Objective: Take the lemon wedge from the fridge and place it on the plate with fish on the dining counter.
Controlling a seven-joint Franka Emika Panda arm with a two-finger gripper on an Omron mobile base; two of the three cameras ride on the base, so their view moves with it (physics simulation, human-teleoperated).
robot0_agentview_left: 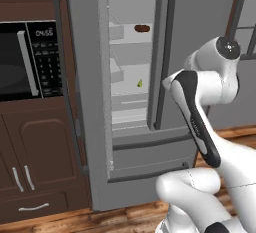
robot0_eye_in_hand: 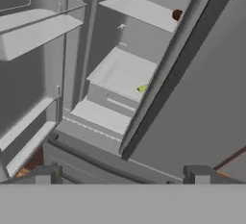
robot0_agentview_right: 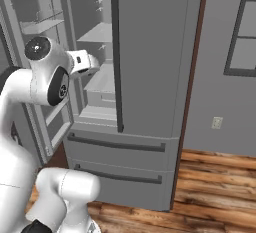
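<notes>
The grey fridge [robot0_agentview_left: 200, 22] stands with its left door [robot0_agentview_left: 85, 77] swung open and its right door [robot0_agentview_right: 150, 52] closed. The tiny yellow-green lemon wedge [robot0_agentview_left: 140, 83] lies on a middle white shelf, close to the closed door's edge. In the hand view the lemon wedge [robot0_eye_in_hand: 142, 88] is ahead and slightly right of centre. My gripper [robot0_eye_in_hand: 122, 176] is open with nothing between its fingertips, and it is still well short of the shelves. From the right base view, my gripper [robot0_agentview_right: 94, 63] hovers at the mouth of the open compartment. The plate and the dining counter are out of view.
A dark brown oval lump [robot0_agentview_left: 142, 28] sits on the shelf above the wedge. The closed door's edge and dark bar handle [robot0_agentview_left: 167, 52] border the opening on the right. Door bins [robot0_eye_in_hand: 38, 26] line the open door. A black microwave [robot0_agentview_left: 20, 59] sits in brown cabinetry at left.
</notes>
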